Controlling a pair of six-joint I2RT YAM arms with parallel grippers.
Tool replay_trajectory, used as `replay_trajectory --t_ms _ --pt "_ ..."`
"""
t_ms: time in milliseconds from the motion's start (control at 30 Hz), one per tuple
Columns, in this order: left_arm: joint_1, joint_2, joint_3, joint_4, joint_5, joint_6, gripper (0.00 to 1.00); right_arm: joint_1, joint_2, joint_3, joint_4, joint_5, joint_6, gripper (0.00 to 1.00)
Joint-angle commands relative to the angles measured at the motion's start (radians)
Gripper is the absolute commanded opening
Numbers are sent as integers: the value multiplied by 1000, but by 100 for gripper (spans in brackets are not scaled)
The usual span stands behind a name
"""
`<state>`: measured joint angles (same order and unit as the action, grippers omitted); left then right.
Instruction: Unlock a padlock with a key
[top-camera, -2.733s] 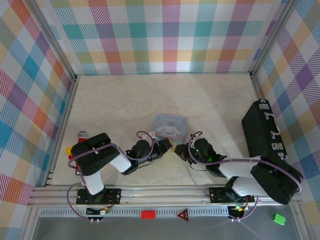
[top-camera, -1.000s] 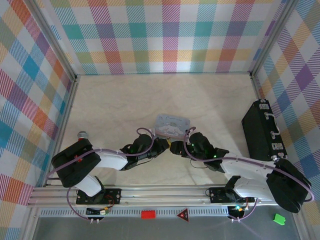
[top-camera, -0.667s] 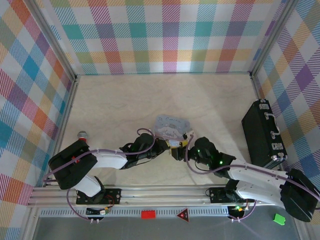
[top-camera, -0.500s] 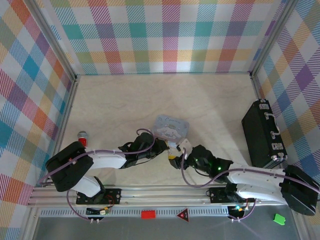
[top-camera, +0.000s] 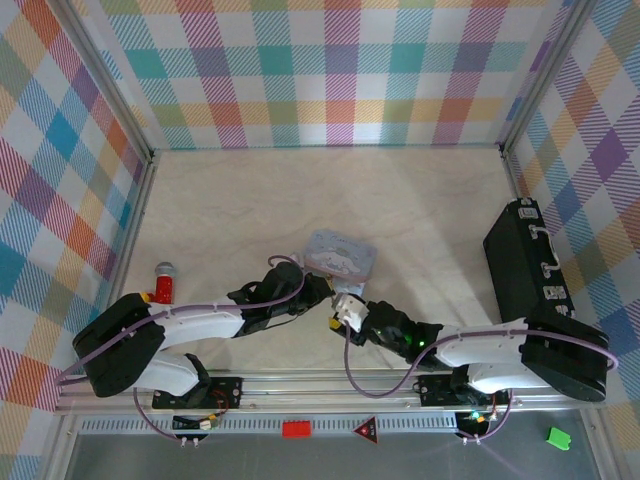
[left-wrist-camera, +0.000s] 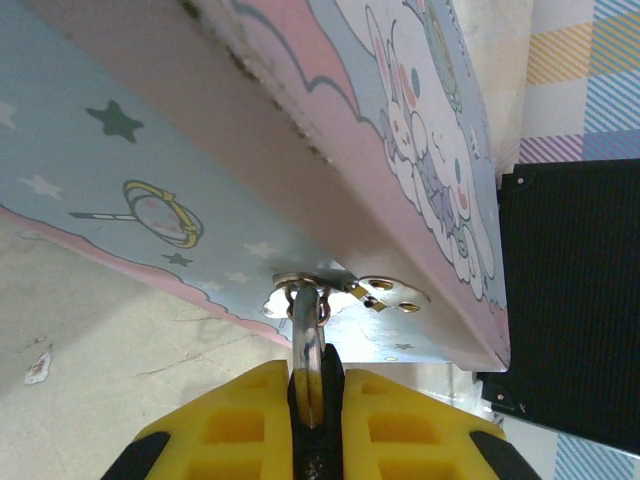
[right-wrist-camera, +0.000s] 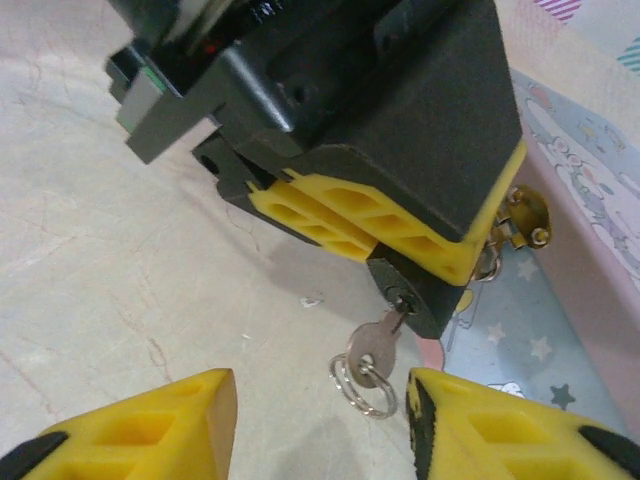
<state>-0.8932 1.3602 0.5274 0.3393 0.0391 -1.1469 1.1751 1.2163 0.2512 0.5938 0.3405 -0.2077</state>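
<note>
Nearest the arm bases, the right gripper (right-wrist-camera: 320, 415) hangs low over the worktop (right-wrist-camera: 100, 230) with its jaws spread wide. 1 yellow finger sits to each side of the key (right-wrist-camera: 378, 338), neither touches it, and the gripper holds nothing. The key hangs from the underside of the padlock (right-wrist-camera: 418, 292), its blade apparently seated in the keyhole and its key ring (right-wrist-camera: 362, 385) dangling free just above the worktop. This straddling stance suits a pinch on the key's flat head, so the step in hand looks like closing on the head and then twisting. The head is thin and small, and the loose ring could slip between the fingers instead.

Just beyond, the left gripper (left-wrist-camera: 315, 385) has its jaws closed on the padlock. The black body is pinched between its 2 yellow fingers and the silvery shackle (left-wrist-camera: 307, 345) rises out of them. It seems to act as a vice, steadying the body so a turn goes into the lock rather than swinging it, with the keyhole end offered toward the right arm. The shackle threads the metal hasp (left-wrist-camera: 300, 285) on the pastel cartoon tin (left-wrist-camera: 400, 150), so the padlock sits right against the tin's front wall, not yet open.

Well apart, a black case (top-camera: 525, 260) lies at the right side and a red-and-yellow toy (top-camera: 163, 283) at the left.
</note>
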Motion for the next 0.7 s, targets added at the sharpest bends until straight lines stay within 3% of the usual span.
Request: replay_trajectory --t_ms 0,400,667 --pt "8 -52 19 -34 -28 7 0 9 27 29 73 52 -20 44" --pt "-4 -67 8 -36 -34 4 0 9 102 66 155 89 62 38" --pt "-7 -85 5 -43 -42 7 0 9 125 70 153 142 102 27"
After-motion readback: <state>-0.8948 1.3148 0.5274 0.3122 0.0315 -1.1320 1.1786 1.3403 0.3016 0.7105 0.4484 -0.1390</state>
